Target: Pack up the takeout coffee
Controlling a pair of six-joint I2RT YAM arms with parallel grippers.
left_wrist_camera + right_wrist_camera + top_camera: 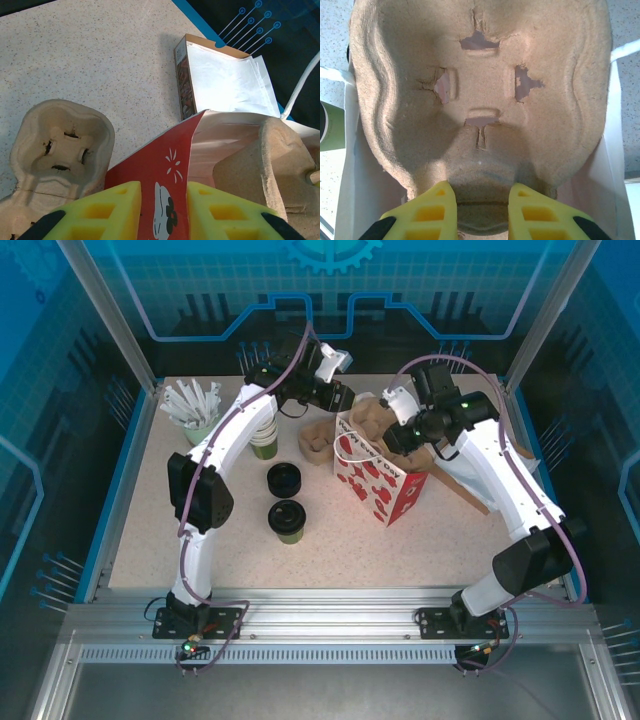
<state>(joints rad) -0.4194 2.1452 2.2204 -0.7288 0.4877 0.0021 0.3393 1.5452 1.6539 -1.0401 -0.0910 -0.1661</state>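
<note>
The bag, white with red hearts and a red side, stands open near the middle of the surface. A pulp carrier sits tilted in its mouth and takes up most of the opening. A spare carrier lies on the surface just beside the bag at its 10 o'clock. A flat brown box with white paper in it lies to the right of the bag, by the surface's blue edge.

The coffee stands upright with its lid on, at the bag's 8 o'clock and well apart from both end effectors. A pile of black lids sits near it at its 12 o'clock. The stack of open cups is at 11 o'clock from the lids, partly under the left forearm. A cup of white sticks stands toward the surface's 10 o'clock corner.

The left end effector has its fingers apart, with the bag's red wall showing between them. We cannot tell whether either finger touches the paper. The right end effector is clamped on the carrier's near rim, which fills the gap between its fingers, and the bag's white inner walls show on both sides.

The left arm rises from its base at 7 o'clock and bends at the elbow. Its forearm runs toward 1 o'clock, and its wrist turns toward 3 o'clock at the bag's far rim. The right arm rises from 5 o'clock and folds at the elbow near the surface's right edge. It reaches toward 10 o'clock, and its wrist tips down over the bag's mouth.
</note>
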